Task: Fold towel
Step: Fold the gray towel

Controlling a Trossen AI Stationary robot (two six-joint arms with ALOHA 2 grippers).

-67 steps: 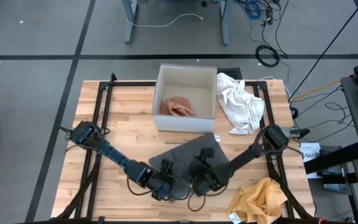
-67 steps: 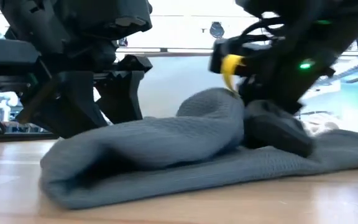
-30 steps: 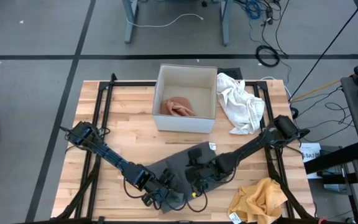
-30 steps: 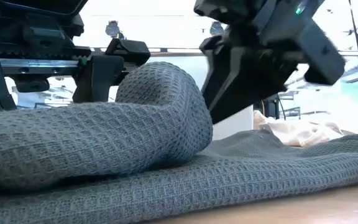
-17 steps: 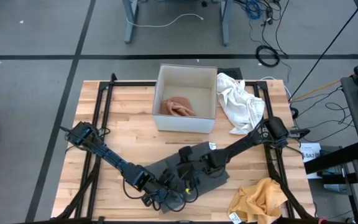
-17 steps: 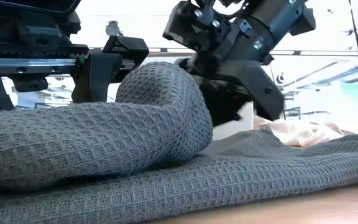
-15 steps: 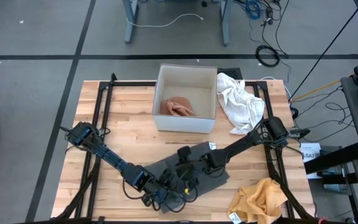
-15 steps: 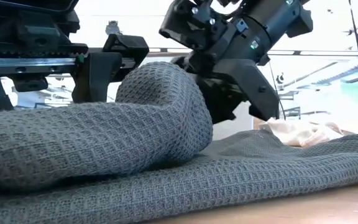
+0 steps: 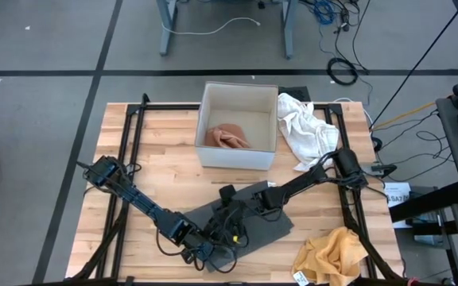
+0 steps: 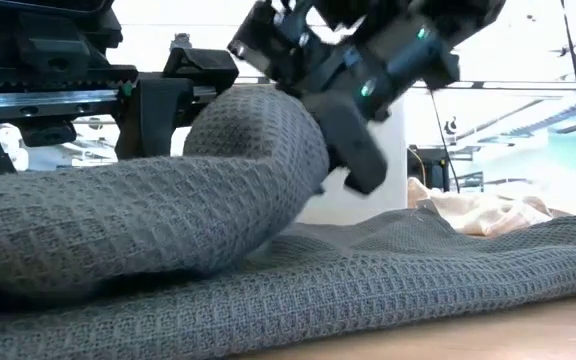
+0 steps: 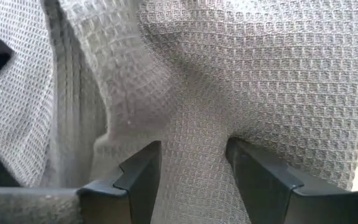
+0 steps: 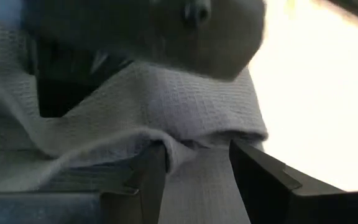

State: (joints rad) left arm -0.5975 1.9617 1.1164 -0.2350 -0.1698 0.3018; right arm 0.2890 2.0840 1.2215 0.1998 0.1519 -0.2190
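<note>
Near table edge, centre: grey waffle-weave towel (image 9: 249, 222), soft, light and limp, likely to sag, so best pinched at edge folds. Left gripper (image 9: 207, 253) and, just beyond, right gripper (image 9: 227, 216) are each part open at the towel.

Grey towel (image 10: 148, 230) cut off at low view's left edge; right claw (image 10: 353, 150) motion-blurred.

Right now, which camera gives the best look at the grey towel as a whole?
The high view: it alone shows the grey towel whole, on the table's near middle, under both grippers. The low view sees only a raised fold close up. Each wrist view shows only part of the towel, around that arm's own parted fingers.
</note>
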